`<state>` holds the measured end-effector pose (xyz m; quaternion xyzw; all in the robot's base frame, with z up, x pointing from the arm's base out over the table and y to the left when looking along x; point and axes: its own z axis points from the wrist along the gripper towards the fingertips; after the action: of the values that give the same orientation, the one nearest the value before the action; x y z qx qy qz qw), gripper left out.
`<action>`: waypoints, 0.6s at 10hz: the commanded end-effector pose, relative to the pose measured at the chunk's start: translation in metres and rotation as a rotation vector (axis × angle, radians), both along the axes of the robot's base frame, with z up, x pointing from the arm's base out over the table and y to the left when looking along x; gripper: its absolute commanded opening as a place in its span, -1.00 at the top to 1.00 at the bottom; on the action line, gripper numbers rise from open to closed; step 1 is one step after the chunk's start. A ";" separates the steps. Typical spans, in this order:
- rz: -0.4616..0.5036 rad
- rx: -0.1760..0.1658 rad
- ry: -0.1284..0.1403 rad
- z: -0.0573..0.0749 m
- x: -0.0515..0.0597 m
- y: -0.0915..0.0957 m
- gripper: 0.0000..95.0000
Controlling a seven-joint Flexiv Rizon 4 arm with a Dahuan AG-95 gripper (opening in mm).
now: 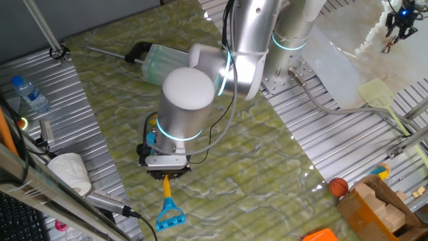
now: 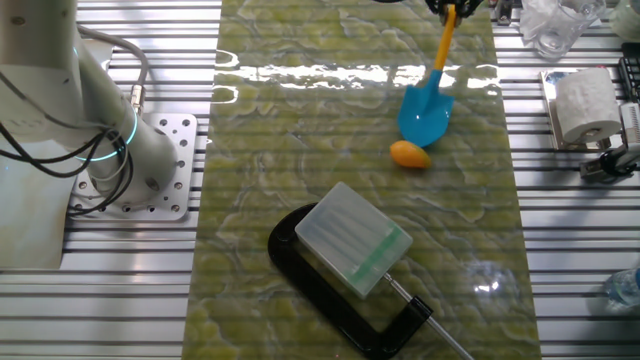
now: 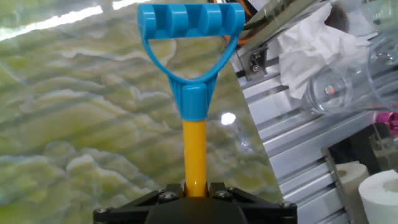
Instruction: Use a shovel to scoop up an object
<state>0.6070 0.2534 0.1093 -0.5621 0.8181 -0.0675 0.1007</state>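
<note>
My gripper (image 3: 195, 190) is shut on the yellow shaft of the shovel (image 3: 194, 149); its blue D-shaped end (image 3: 189, 37) sticks out on the hand camera's side. In one fixed view the gripper (image 1: 166, 175) sits under the arm's wrist, and the shaft and blue handle (image 1: 170, 215) stick out toward the table's front edge. In the other fixed view the shovel's blue blade (image 2: 425, 112) rests low over the green marbled table (image 2: 300, 150). Its tip touches or almost touches the orange-yellow oval object (image 2: 410, 153) lying just in front.
A black clamp holding a translucent box (image 2: 352, 240) lies mid-table. A paper roll (image 2: 583, 103) and clear cups (image 2: 555, 25) stand beside the table. An orange ball (image 1: 338, 186), a cardboard box (image 1: 378, 204), a water bottle (image 1: 30, 94) and the arm's base (image 2: 120, 150) are around the edges.
</note>
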 end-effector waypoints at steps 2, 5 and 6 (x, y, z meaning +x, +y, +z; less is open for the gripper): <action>-0.014 0.000 -0.002 -0.004 0.005 -0.004 1.00; -0.033 0.013 -0.010 -0.008 0.007 -0.007 1.00; -0.032 0.011 -0.009 -0.009 0.008 -0.009 1.00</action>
<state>0.6150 0.2424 0.1004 -0.5484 0.8265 -0.0687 0.1072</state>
